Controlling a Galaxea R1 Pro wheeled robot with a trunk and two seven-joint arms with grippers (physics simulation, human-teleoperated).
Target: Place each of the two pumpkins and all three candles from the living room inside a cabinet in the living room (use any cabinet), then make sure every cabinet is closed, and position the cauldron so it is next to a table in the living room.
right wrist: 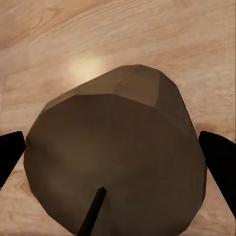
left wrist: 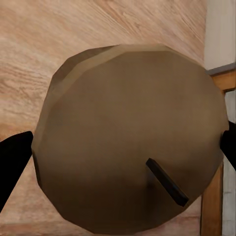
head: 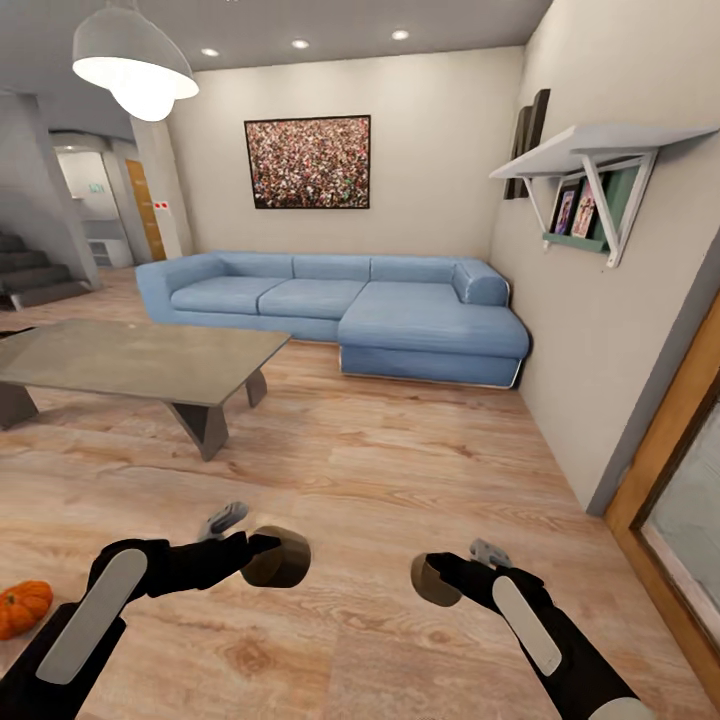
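- Left hand (head: 262,556) pinches a tan candle (head: 278,557) between its fingers (left wrist: 12,160) — wick (left wrist: 167,182) facing the wrist camera, above the wood floor (head: 400,470).
- Right hand (head: 432,578) pinches a second candle (head: 434,581) the same way.
- One pumpkin (head: 22,607) lies on the floor beside the left arm.
- The grey coffee table (head: 130,358) stands ahead on the left — blue sofa (head: 350,310) behind.

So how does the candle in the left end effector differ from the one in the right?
The left candle looks larger in the head view than the right candle. The left one shows its side wall and points its end inward; the right one shows mostly a rounded end. Both are squat, tan-brown, wicked, and held above the wood floor.
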